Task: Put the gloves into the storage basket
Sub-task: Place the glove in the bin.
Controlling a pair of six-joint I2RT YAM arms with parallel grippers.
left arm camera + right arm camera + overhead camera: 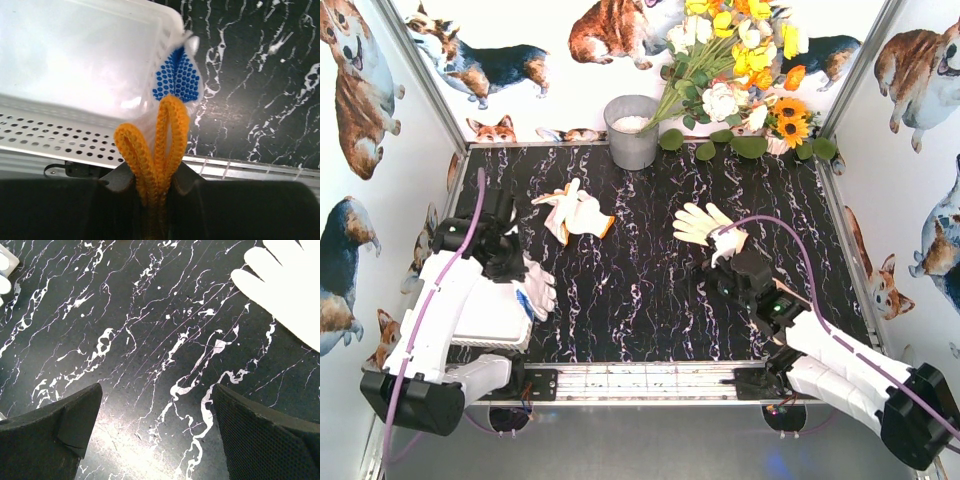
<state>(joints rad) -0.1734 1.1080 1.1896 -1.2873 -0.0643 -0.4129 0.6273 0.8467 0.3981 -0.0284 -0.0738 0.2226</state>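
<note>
My left gripper [152,182] is shut on the orange cuff [160,145] of a white glove with a blue dotted patch [177,80]. That glove hangs at the right end of the white storage basket [50,140]. In the top view this glove [537,290] lies against the basket [485,322] under my left gripper [508,262]. A white glove pair with orange cuffs [576,212] lies mid-table at the back. A cream-yellow glove [703,222] lies right of centre. My right gripper [157,395] is open and empty above bare table, with that glove [285,280] ahead to its right.
A grey metal bucket [632,130] stands at the back centre with white and yellow flowers [740,60] beside it. Corgi-print walls close the left, right and back. An aluminium rail [640,380] runs along the front edge.
</note>
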